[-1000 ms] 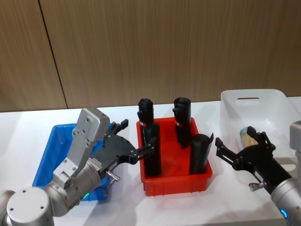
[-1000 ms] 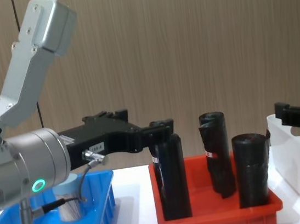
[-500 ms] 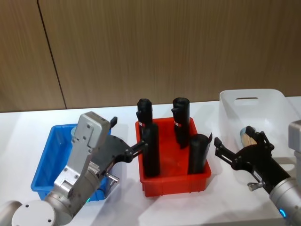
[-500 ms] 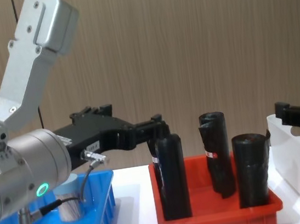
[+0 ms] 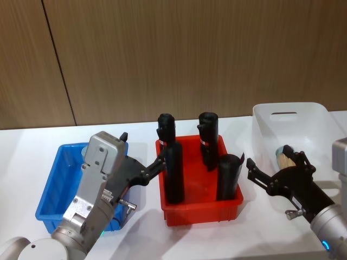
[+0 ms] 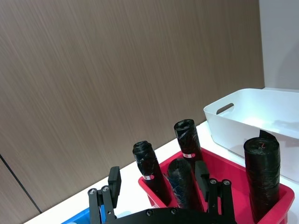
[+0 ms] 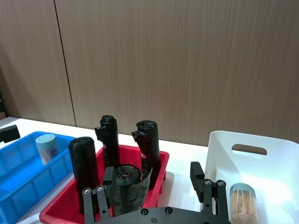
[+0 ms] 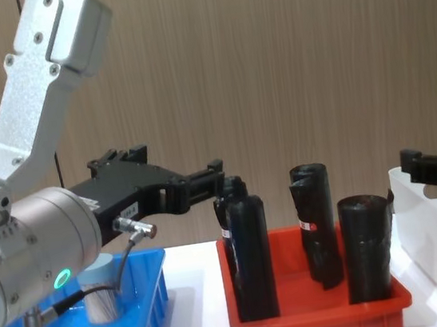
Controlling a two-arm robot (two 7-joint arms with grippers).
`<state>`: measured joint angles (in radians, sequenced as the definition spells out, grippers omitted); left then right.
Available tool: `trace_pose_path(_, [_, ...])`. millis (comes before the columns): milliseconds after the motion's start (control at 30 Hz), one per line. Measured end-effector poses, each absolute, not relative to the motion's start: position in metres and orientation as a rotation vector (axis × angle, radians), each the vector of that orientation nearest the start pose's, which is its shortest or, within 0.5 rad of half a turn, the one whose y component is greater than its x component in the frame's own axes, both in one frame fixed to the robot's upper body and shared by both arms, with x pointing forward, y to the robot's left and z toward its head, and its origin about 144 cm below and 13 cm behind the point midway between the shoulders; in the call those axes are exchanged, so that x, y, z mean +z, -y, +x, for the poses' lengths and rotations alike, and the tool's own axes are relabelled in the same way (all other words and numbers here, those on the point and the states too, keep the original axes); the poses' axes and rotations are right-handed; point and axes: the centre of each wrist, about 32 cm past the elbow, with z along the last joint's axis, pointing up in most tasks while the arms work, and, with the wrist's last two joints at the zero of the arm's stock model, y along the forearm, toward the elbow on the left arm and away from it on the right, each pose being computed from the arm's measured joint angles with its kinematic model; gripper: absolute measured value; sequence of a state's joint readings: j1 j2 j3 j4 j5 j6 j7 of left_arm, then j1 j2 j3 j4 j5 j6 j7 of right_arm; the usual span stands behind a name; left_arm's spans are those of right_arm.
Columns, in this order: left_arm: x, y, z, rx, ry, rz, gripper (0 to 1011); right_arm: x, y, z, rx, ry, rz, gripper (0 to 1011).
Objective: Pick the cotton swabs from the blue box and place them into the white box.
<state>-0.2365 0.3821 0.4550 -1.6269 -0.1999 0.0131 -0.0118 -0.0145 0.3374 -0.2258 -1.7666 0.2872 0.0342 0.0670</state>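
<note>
One swab tub (image 7: 46,148) is standing in the left box (image 5: 51,189), another tub (image 7: 242,204) in the right box (image 5: 317,116), the roll bin (image 5: 200,211) sitting between them.

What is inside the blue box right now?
One tub of cotton swabs stands near the back of the blue box. The left arm hides part of the floor.

A white desk (image 5: 21,162) carries three bins in a row. The red bin (image 5: 200,212) stands in the middle of that row. To the robot's left of the red bin sits the blue box (image 5: 50,187), shallow with sloped sides, a narrow strip of bare desk between the two. To the right of the red bin, and reaching farther back, stands the white box (image 5: 306,129), taller-walled, with an oval handle cutout in its far wall. It is near the red bin without touching it.
</note>
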Motion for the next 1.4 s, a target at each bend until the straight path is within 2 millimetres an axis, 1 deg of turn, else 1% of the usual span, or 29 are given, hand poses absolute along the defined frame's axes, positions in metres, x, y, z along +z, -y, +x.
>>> trace_pose_path(400, [1.204,-0.198,0.492,1.123,0.268,0.061,1004,1.189,0.239,0.445,-1.192,0.056,-0.006,1001])
trace_pose_path(733, [1.205,-0.198,0.492,1.124,0.269,0.06,1004,1.189,0.24,0.451,-1.127,0.035,-0.056,1002])
trace_pose_path(1400, [1.204,-0.198,0.492,1.124,0.267,0.061,1004,1.177,0.234,0.486,-1.066,-0.01,-0.129,1002])
